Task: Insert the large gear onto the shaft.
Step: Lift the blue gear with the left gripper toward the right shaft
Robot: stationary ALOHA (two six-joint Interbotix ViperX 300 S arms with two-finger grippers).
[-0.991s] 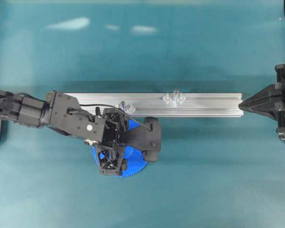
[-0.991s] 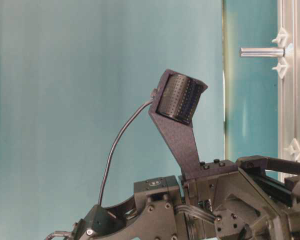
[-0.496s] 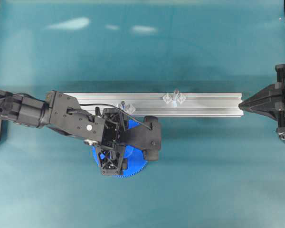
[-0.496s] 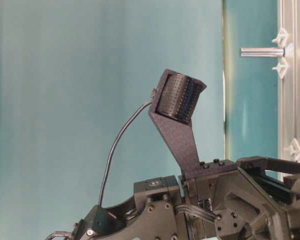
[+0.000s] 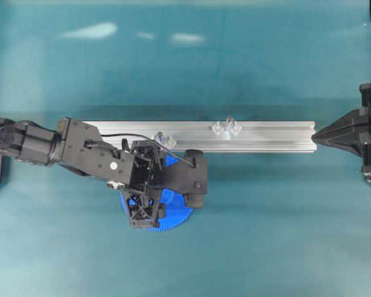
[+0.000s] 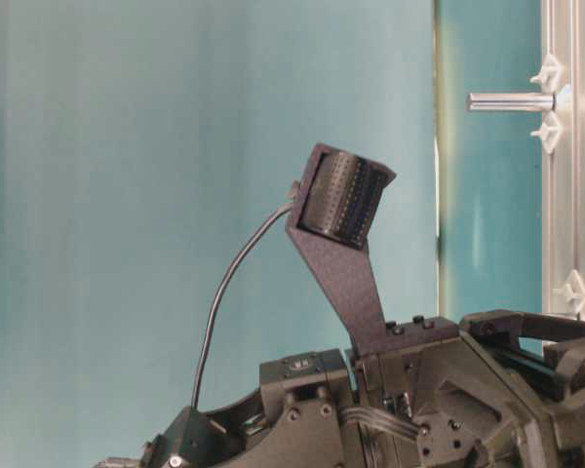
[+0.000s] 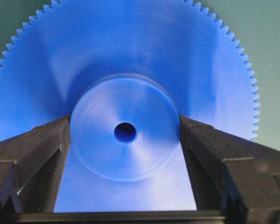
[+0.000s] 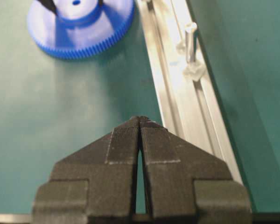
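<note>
Aluminium rail (image 5: 272,137) (grooved) on teal table (image 5: 266,235)

Mat (image 5: 247,235) at lower right of overhead view: open room. Aluminium rail (image 5: 272,136) runs across centre; shaft (image 5: 227,124) stands upright on it. Left arm (image 5: 99,162) covers large gear (image 5: 173,216) at lower left.

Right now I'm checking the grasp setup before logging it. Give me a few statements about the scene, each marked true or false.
1. The left hand straddles the hub of the large gear. True.
2. The large gear sits on the shaft. False: it lies on the table, off the rail.
3. The right hand has its fingers together, holding nothing. True.
4. The large gear is red. False: blue.
</note>
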